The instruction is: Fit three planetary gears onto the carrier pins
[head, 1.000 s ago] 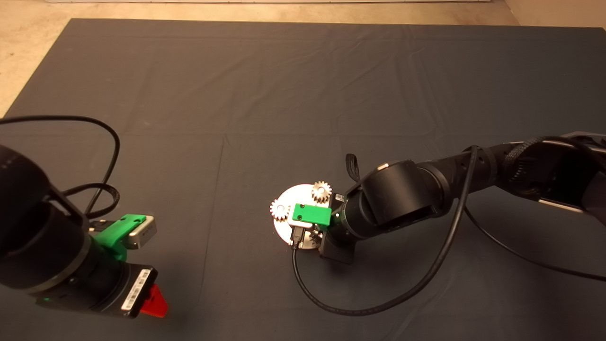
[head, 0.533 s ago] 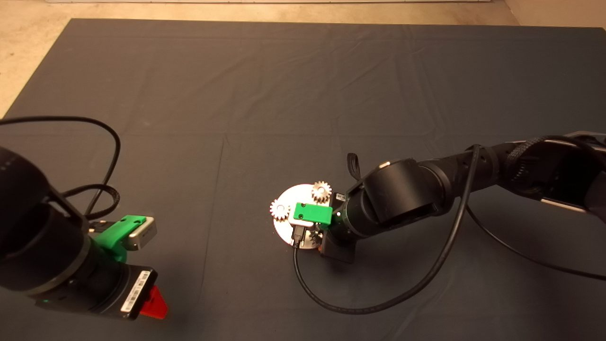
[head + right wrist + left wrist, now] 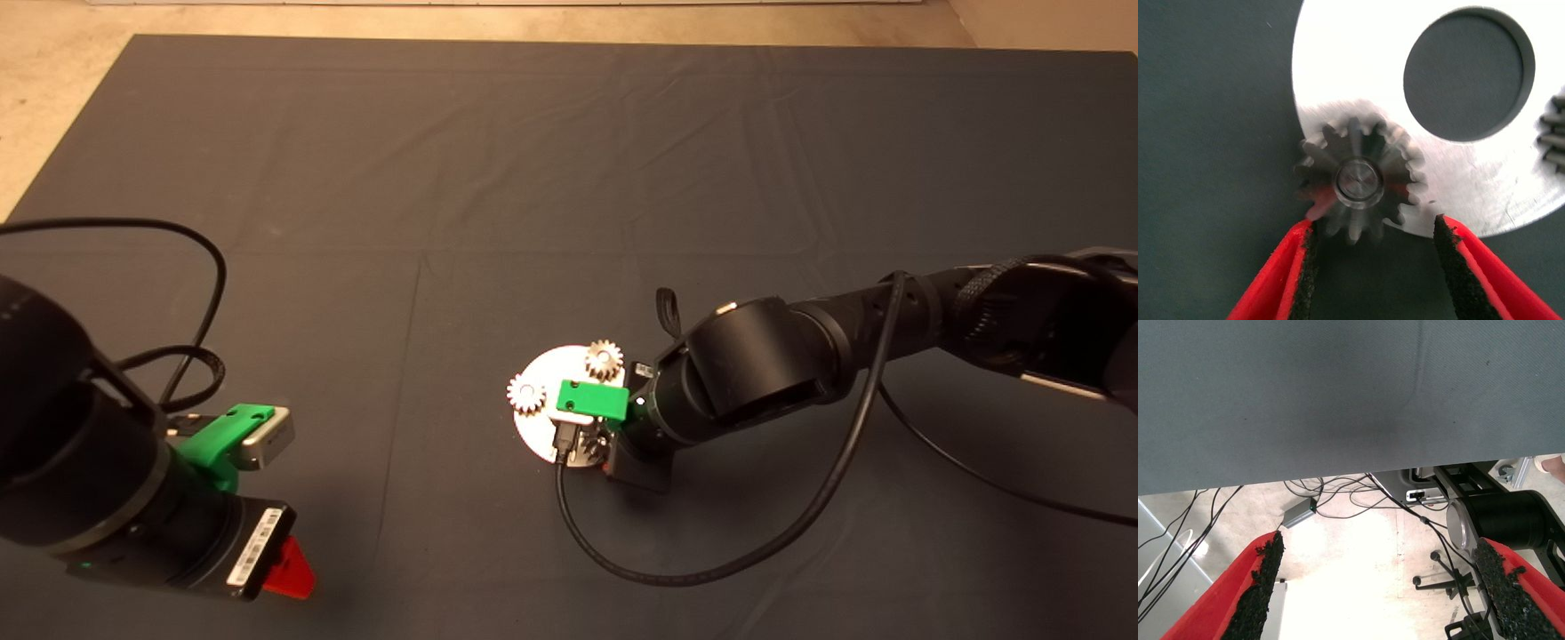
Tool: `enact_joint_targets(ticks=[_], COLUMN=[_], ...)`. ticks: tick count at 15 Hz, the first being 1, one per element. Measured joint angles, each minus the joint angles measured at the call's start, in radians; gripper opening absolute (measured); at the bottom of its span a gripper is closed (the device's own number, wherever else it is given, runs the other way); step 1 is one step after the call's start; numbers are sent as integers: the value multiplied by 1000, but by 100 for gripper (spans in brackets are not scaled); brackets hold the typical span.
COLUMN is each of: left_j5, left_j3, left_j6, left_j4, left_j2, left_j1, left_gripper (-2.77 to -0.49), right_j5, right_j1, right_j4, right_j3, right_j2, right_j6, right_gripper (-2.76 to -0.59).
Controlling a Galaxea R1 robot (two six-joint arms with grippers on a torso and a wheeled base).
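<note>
The right green gripper (image 3: pixel 1371 267) has edged back, red fingers open and empty, off the third small steel toothed gear (image 3: pixel 1358 180) seated on its silver pin (image 3: pixel 1358 182); next, retreat clear.

We see a planetary gear (image 3: pixel 1358 179) seated on its carrier pin (image 3: pixel 1358 181) at the plate's (image 3: pixel 1351 67) edge, our right gripper (image 3: pixel 1375 267) spread apart just beside it.

Count: three small steel gears on one round silver plate (image 3: pixel 549 373) — one (image 3: pixel 605 360) at the far rim, one (image 3: pixel 525 393) at the left rim, one (image 3: pixel 1358 180) seated on a pin (image 3: pixel 1358 181). Two grippers, left (image 3: pixel 289 569) and right (image 3: pixel 1375 267).
</note>
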Motion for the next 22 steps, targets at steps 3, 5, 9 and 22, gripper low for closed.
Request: enact_joint_targets(ticks=[3,5,9,22], left_j5=[0,0,0,0], left_j3=[0,0,0,9], left_j6=[0,0,0,0], left_j4=[0,0,0,-6], left_j2=[2,2,2,17], left_j1=[0,0,0,0], left_gripper=[-122,-122,-122,-122], right_j5=[-6,-5,-4,-11], right_j1=[-1,-1,68,185], right_j4=[1,6,69,225], right_j3=[0,0,47,269], right_j2=[-4,-4,-50,-506], right_j6=[0,0,8,519], right_gripper=[-198,-196,-174,-122])
